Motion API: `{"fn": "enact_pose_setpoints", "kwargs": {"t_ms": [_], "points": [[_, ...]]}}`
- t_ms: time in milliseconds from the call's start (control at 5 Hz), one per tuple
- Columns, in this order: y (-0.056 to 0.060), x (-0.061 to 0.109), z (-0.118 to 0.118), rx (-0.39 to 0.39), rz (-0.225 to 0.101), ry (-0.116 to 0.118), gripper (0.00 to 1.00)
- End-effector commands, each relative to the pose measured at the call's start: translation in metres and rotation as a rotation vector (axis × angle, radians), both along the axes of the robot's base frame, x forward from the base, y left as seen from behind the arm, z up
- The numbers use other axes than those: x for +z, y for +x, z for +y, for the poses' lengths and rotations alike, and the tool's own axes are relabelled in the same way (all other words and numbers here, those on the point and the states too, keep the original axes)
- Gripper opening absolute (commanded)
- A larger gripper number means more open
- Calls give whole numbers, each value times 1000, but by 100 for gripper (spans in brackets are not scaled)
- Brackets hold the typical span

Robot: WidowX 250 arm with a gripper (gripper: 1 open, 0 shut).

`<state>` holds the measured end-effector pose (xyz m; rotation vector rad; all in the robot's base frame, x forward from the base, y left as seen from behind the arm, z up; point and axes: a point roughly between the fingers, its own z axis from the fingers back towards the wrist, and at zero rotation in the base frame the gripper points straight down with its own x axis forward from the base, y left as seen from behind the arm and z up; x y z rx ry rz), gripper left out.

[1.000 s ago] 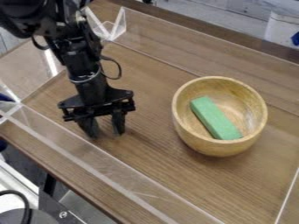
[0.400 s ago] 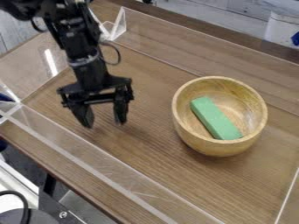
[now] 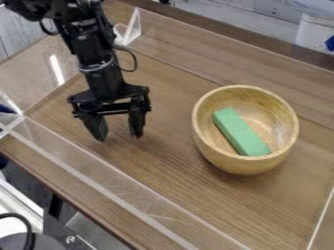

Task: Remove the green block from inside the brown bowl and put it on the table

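- Brown wood-grain table [image 3: 170, 201] under me, with low clear walls along its edges.
- My 2 fingers were closer together 1 second ago; now my gripper [image 3: 117, 136] has them spread wide, with nothing between them.
- I read that opening as useful: I should be ready to straddle the block without another change to my jaws.
- The green block [image 3: 240, 132] is in the brown bowl [image 3: 282, 153], slanting across its inside, with its lower end near the wall. I cannot tell how flat it lies. Neither has visibly moved.
- I am well apart from both, at the bowl's left in the camera view, so 0 of the removal is done.
- Next, I judge, I need to rise over the rim, turn to match the block's narrow sides, then lower.
- Coming in too low could bump the bowl and shove it.
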<state>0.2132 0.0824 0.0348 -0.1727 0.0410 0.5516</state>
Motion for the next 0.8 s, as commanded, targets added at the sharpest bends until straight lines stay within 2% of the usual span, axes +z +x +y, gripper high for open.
{"fn": "enact_pose_setpoints", "kwargs": {"t_ms": [0, 200, 400, 600], "points": [[15, 13, -4, -44, -17, 27, 100], [27, 17, -8, -77, -14, 18, 100], [45, 19, -31, -121, -44, -20, 100], [61, 14, -68, -173, -68, -47, 100]]}}
